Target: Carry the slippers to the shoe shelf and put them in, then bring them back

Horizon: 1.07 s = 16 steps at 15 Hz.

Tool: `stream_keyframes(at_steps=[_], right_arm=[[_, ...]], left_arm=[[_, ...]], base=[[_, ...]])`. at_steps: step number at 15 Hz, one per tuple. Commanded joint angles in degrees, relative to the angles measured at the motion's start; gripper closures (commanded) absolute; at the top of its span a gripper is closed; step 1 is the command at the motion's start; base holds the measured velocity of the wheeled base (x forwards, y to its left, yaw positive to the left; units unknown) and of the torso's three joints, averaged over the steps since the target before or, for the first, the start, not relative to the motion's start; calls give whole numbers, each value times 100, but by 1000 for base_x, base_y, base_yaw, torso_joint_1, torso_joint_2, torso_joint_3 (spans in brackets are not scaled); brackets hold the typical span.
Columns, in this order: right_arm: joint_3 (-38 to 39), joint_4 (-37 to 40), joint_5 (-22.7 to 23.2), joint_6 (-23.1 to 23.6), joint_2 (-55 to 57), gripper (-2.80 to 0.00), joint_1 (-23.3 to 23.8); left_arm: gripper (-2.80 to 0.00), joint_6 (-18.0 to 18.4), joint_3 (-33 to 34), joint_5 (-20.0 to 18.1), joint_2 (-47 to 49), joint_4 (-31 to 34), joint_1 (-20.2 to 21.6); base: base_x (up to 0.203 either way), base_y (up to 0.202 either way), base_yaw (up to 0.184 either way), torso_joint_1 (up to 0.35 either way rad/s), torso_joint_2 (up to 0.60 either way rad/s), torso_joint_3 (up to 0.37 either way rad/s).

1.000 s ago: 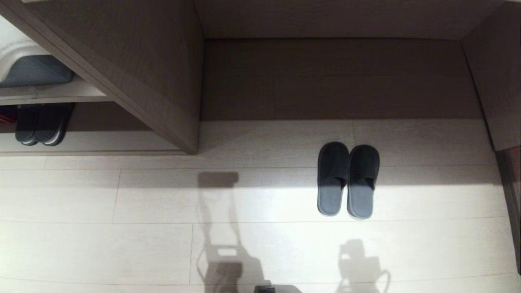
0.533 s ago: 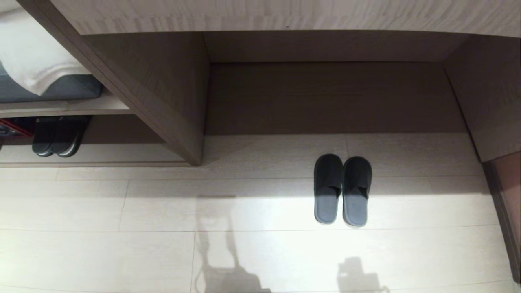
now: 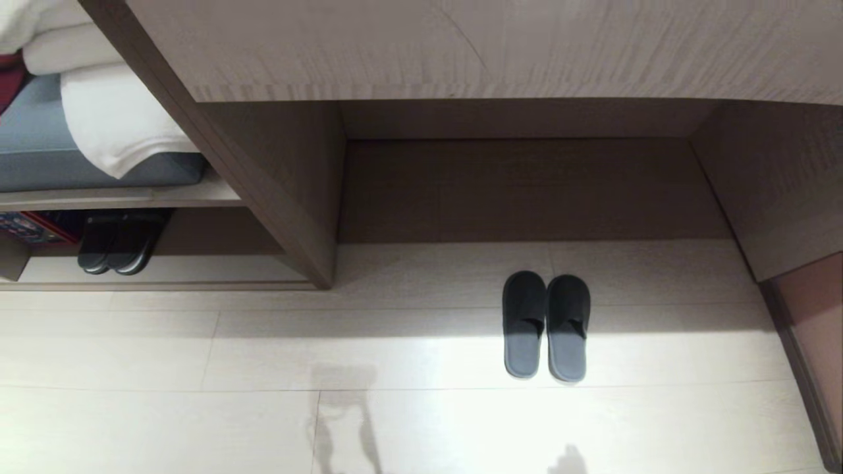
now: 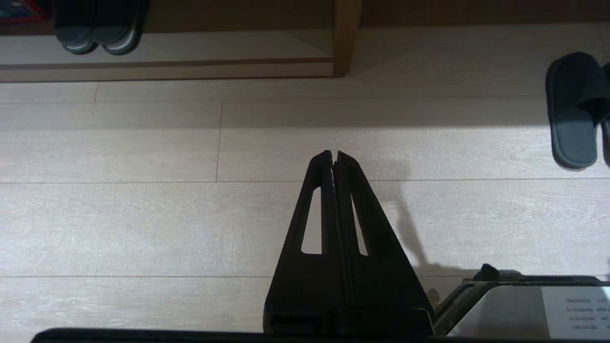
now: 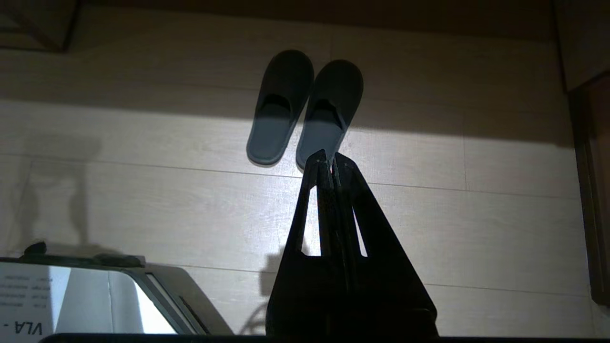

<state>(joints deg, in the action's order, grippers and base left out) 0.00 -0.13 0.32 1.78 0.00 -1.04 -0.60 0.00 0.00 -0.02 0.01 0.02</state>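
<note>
The slippers (image 3: 545,326) lie side by side on the pale floor, toes pointing into the recess under the counter; the right wrist view shows the pair (image 5: 305,109), and the left wrist view shows one slipper (image 4: 572,109) at its edge. The shoe shelf (image 3: 197,270) is the low open cubby at the left, past an upright divider (image 3: 283,204). Neither arm appears in the head view. My left gripper (image 4: 333,153) hangs shut and empty over bare floor. My right gripper (image 5: 329,159) hangs shut and empty, short of the slippers' heels.
Another dark pair (image 3: 118,240) stands inside the cubby. White folded linen (image 3: 112,125) on a grey pad fills the compartment above. The long pale counter (image 3: 461,46) overhangs the recess. A brown panel (image 3: 810,316) bounds the right. The robot's base (image 4: 524,305) shows low.
The head camera has tilted up: the whole scene slid down the picture and more of the counter top and linen shows. The slippers and both grippers have kept still.
</note>
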Motion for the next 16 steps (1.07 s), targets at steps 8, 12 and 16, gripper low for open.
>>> stream_keyframes(at_steps=[8,12,16], right_arm=[[0,-4,3,7,9,0,-2],[0,-4,3,7,9,0,-2],[0,-4,3,-2,9,0,-2]], left_arm=[[0,-2,0,9,2,-1,6],[0,5,0,1,2,-1,-2],[0,-2,0,0,2,-1,6]], base=[[0,0,0,4,3,200],[0,0,0,3,0,201],[0,0,0,4,1,201]])
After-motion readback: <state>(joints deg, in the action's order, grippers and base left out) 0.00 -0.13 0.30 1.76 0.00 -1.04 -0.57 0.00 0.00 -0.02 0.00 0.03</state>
